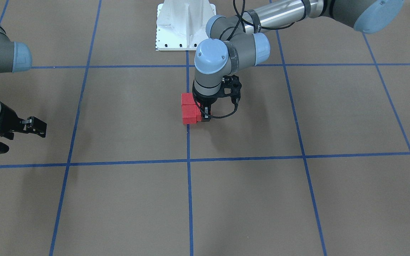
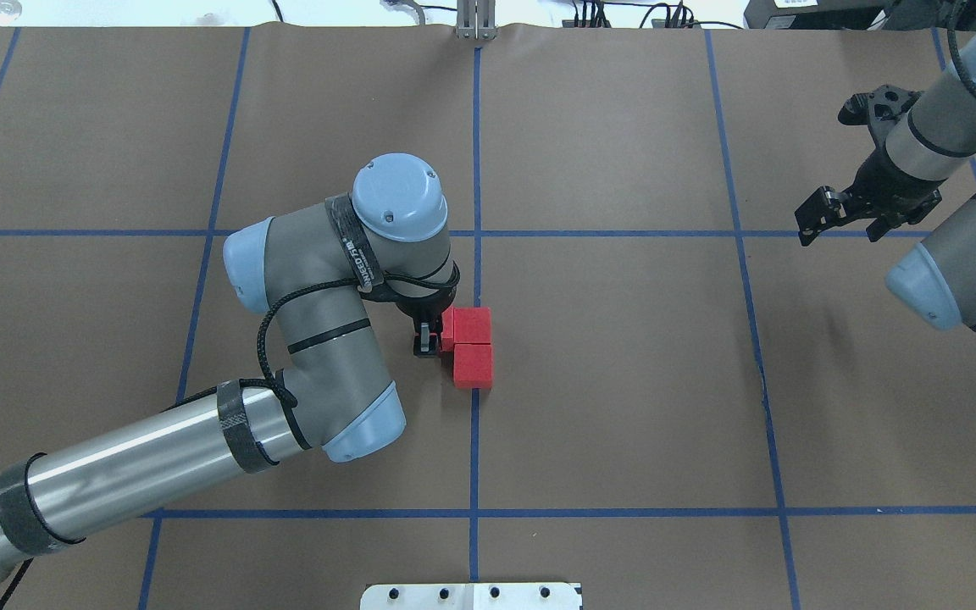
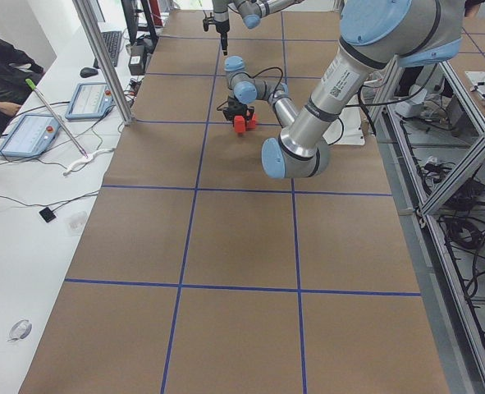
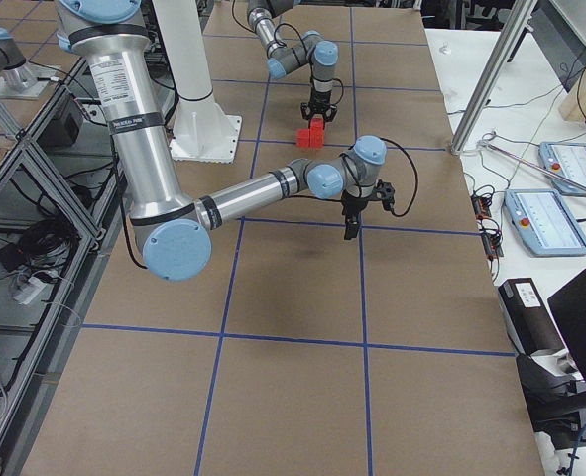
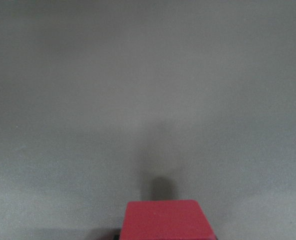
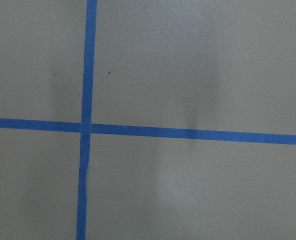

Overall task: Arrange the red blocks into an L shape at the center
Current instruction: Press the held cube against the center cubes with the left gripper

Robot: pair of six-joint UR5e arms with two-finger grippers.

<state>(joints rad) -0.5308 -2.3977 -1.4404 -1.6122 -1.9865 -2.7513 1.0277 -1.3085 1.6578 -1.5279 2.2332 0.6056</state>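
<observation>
Overhead exterior showed the left pincer (image 2: 429,341) clamped on one of the three red blocks (image 2: 471,343), holding it against the left side of the other two, which lay touching in a row at the worktop's (image 2: 623,381) middle, away from all edges. Over the right part of the worktop, the right pincer (image 2: 842,224) hung spread and empty.

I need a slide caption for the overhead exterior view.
Left claw holds the third red block beside two touching red blocks, forming an L; right claw hovers open, far aside.

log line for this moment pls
left gripper shut on third red block beside two placed red blocks | right gripper open, aside
</observation>
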